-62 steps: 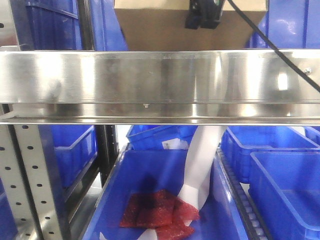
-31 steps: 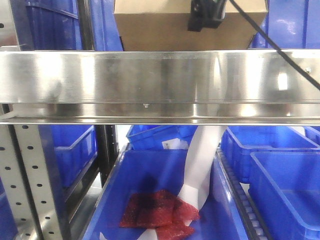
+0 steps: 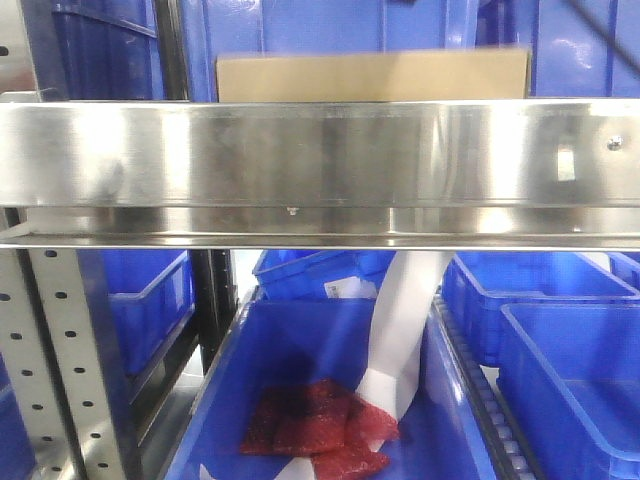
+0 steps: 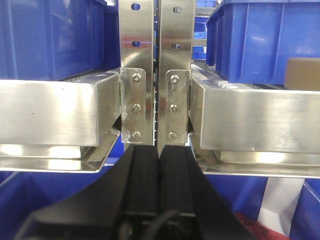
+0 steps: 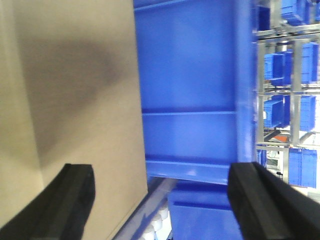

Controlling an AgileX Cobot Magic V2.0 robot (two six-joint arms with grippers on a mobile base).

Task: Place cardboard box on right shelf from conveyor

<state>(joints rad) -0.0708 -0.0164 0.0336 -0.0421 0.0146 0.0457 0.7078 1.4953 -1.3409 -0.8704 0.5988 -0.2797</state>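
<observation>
The box [image 3: 372, 75] sits on the shelf [image 3: 320, 150] behind its rail, the right gripper [image 5: 162, 200] spread wide beside it, the left gripper [image 4: 159, 165] pressed together, so placing looks done and retreat comes next.

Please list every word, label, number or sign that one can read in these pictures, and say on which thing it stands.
No text can be read in any view.
Plain tan cardboard box: unprinted on the faces shown.
Shiny stainless-steel shelf rail: only reflections and screws.
White paper slip in the rear blue plastic bin: any print on it is too small and blurred to read.
</observation>
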